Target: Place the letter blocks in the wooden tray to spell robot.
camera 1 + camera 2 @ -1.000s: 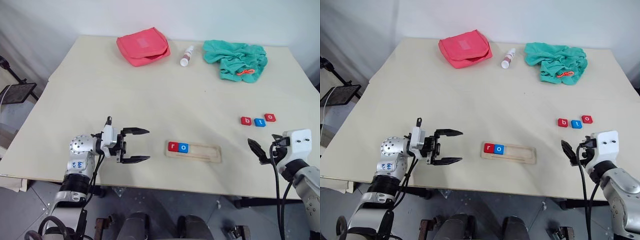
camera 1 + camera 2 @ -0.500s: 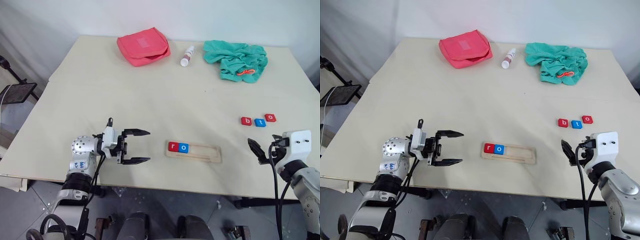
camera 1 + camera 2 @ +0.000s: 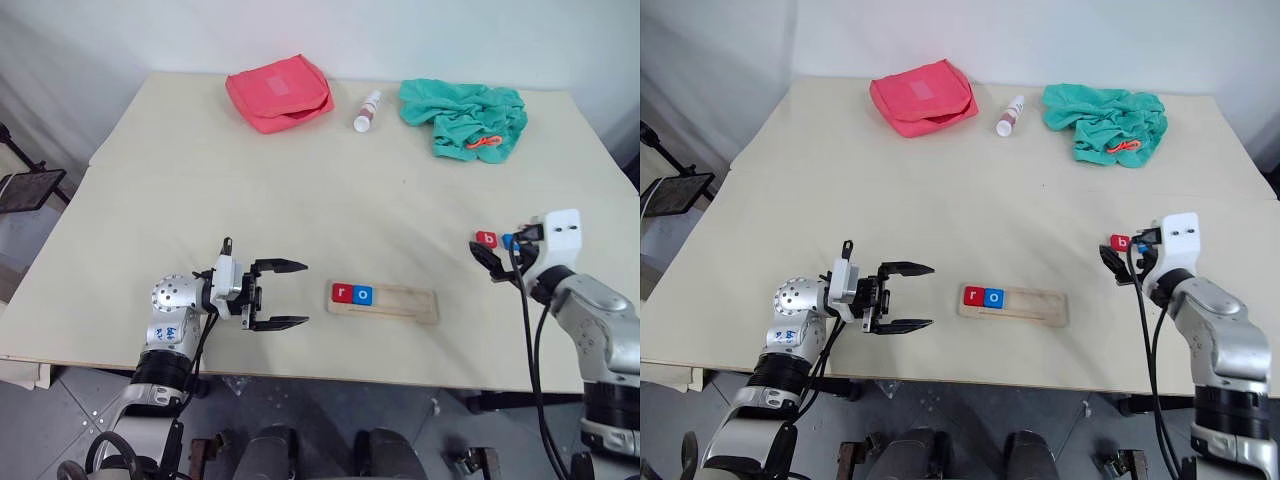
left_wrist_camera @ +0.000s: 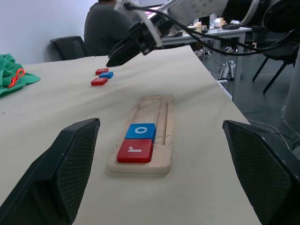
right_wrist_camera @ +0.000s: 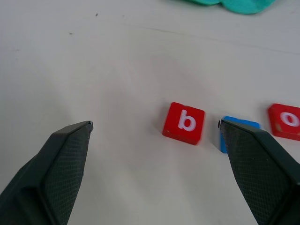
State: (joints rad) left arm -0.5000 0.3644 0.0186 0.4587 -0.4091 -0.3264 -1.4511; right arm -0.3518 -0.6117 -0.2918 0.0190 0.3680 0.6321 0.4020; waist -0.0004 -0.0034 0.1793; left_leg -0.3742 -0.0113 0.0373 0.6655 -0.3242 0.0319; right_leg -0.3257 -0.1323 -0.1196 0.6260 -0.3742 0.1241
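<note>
Reaching forward since the earlier moment, the right gripper point(image 3: 1118, 262) now hangs beside the loose tiles instead of back near the table's front edge; its two black fingers are spread wide and empty. In its wrist view the fingers point(image 5: 56, 159) frame the red "b" tile point(image 5: 183, 123), with the blue tile point(image 5: 232, 133) partly hidden behind one finger and a red "o" tile point(image 5: 285, 121) beyond it.

The wooden tray point(image 3: 400, 301) is a long, narrow strip of pale wood with a shallow groove along its length, lying flat near the front edge of the table point(image 3: 300, 180). At the tray's left end sit two flat square tiles touching each other: a red "r" point(image 3: 343, 293), then a blue "o" point(image 3: 364, 295), each with a white lowercase letter. The rest of the groove is bare.

The three loose tiles lie in a short row to the right of the tray and a little farther back, well apart from it.

The left gripper point(image 3: 290, 294) hovers to the left of the tray, pointing at it, fingers parted and holding nothing.
</note>
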